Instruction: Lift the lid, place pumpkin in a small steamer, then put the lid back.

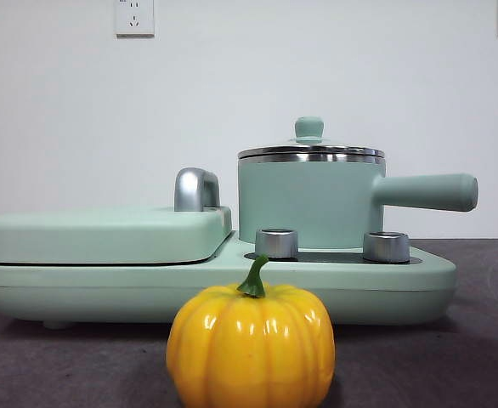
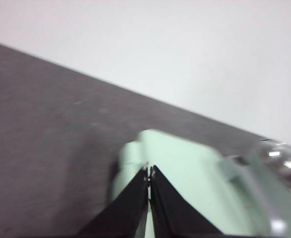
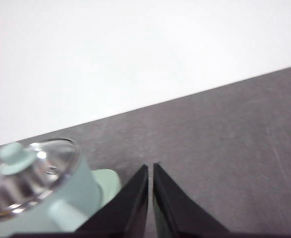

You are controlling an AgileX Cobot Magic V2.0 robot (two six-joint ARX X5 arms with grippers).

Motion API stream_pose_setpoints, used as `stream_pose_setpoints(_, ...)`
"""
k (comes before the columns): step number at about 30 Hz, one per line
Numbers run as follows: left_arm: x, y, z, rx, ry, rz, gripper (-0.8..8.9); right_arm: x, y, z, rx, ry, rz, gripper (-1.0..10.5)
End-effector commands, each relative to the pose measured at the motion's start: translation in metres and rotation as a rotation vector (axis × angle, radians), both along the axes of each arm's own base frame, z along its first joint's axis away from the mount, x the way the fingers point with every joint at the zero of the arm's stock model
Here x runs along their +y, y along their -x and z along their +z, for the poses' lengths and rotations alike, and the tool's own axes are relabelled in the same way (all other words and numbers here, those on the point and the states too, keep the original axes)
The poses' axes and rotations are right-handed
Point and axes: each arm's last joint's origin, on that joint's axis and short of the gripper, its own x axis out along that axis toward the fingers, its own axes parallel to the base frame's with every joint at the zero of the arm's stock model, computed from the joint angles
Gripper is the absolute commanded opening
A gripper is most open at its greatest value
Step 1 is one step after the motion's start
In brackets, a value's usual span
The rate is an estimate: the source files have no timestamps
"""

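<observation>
- Lid [image 3: 29, 176] on small steamer [image 1: 308, 202], beside closed right claw [image 3: 151, 167]: open, pinch knob, lift straight.
- Left claw [image 2: 149, 171] closed, idle; pumpkin [image 1: 251, 346] waits.

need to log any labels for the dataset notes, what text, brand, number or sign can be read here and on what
None can be read in any view.
The small steamer, its lid, the pumpkin and the wide base show no print.
The two silver knobs carry no legible marks.
The wall sockets show only plug holes, no lettering.
Both wrist views are blurred.
</observation>
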Motion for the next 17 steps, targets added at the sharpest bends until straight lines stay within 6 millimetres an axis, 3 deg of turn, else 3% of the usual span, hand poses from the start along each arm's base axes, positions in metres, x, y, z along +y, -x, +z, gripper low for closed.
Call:
stream_pose_setpoints(1, -0.003, -0.001, 0.022, 0.02, 0.018, -0.068, 0.09, 0.002, 0.001, 0.024, 0.023, 0.001, 0.057, 0.1)
stream_pose_setpoints(11, -0.017, -0.019, 0.101, 0.051, -0.131, -0.379, 0.08, 0.012, -0.012, 0.102, 0.129, 0.114, 0.452, 0.1)
stream_pose_setpoints(17, -0.027, -0.035, 0.128, 0.04, -0.162, -0.551, 0.08, 0.017, -0.023, 0.128, 0.139, 0.156, 0.63, 0.1)
